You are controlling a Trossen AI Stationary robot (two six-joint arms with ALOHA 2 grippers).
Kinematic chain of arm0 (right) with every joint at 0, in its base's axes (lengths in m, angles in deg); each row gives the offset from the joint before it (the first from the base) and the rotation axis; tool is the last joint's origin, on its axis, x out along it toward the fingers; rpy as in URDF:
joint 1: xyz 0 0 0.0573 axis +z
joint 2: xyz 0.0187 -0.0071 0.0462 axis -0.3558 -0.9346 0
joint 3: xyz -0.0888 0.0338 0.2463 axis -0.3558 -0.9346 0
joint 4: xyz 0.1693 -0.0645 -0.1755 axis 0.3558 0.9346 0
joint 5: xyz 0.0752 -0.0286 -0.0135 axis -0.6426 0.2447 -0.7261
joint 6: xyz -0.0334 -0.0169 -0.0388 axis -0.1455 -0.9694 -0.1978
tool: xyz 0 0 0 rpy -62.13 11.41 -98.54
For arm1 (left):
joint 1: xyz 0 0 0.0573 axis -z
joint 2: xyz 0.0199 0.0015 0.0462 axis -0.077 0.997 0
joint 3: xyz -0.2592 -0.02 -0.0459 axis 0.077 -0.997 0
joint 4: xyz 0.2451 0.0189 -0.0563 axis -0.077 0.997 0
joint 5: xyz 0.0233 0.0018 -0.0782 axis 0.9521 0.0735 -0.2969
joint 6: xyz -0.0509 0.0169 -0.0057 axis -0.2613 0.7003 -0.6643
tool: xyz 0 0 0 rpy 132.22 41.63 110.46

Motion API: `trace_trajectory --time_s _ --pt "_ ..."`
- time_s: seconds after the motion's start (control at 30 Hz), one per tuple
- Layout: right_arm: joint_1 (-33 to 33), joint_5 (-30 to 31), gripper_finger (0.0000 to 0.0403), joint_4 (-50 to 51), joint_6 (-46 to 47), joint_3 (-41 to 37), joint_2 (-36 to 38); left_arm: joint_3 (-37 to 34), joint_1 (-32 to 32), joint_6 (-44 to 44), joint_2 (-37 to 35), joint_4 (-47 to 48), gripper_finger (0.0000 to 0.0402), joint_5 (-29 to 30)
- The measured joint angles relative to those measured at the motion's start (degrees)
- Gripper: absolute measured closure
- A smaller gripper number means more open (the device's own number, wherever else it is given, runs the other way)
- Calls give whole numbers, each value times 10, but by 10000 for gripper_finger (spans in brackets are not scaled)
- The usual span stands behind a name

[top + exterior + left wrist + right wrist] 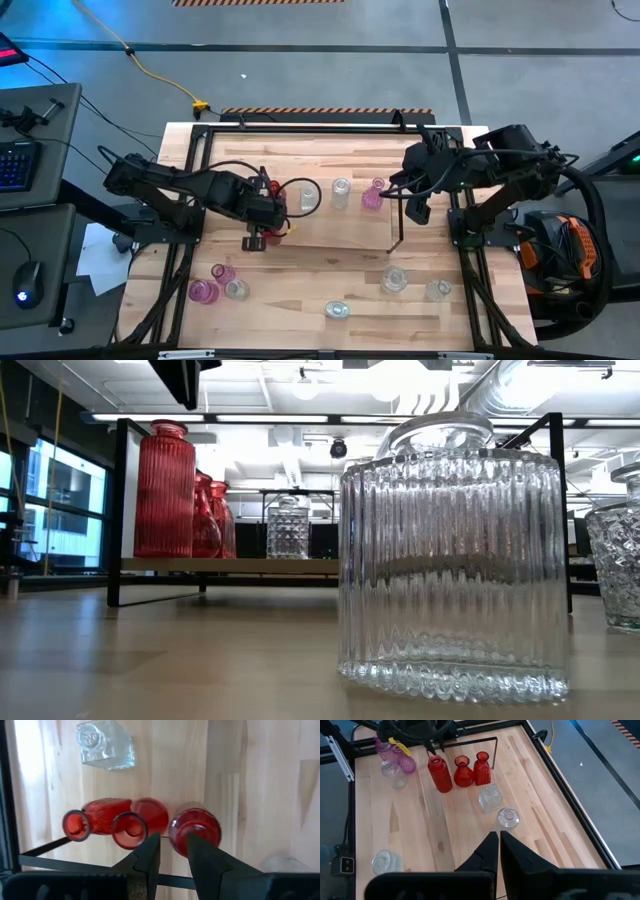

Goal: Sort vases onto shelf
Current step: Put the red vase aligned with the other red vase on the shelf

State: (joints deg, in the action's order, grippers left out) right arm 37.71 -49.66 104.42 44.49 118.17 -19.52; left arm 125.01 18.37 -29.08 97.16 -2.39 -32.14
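Note:
The shelf (398,215) lies across the middle of the table. Three red vases (145,817) stand at its left end, with two clear vases (340,192) and a pink vase (372,195) farther right. My left gripper (174,851) hovers open just above the nearest red vase (200,822), pointing down. Its fingers are clear of the vase top in the low view, where the vase (165,485) stands upright on the shelf board (250,565). My right gripper (499,847) is shut and empty above the shelf's right end (415,208).
Loose vases stand on the table's near half: two pink (210,283) and a clear one (236,289) near left, and three clear ones (337,310), (394,279), (438,290) toward the right. A ribbed clear vase (455,560) fills the low view. The black table frame (190,200) edges the table.

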Motion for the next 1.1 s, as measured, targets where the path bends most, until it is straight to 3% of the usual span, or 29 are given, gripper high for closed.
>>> trace_trajectory --time_s 0.3,0.4,0.5,0.73,0.93,1.1 --pt "2 0 403 0 5 0 0 0 41 -51 0 2 314 -95" --pt "2 0 403 0 5 0 0 0 70 -79 0 2 314 -99" --pt "2 3 403 0 5 0 0 0 107 -123 0 0 314 -59" --pt "2 33 403 0 5 0 0 -18 202 -277 0 -54 314 128" --pt "2 33 403 0 5 0 0 -88 259 -421 -13 -25 314 153" --pt "5 31 403 0 10 0 0 -187 300 -547 -85 -16 314 151"
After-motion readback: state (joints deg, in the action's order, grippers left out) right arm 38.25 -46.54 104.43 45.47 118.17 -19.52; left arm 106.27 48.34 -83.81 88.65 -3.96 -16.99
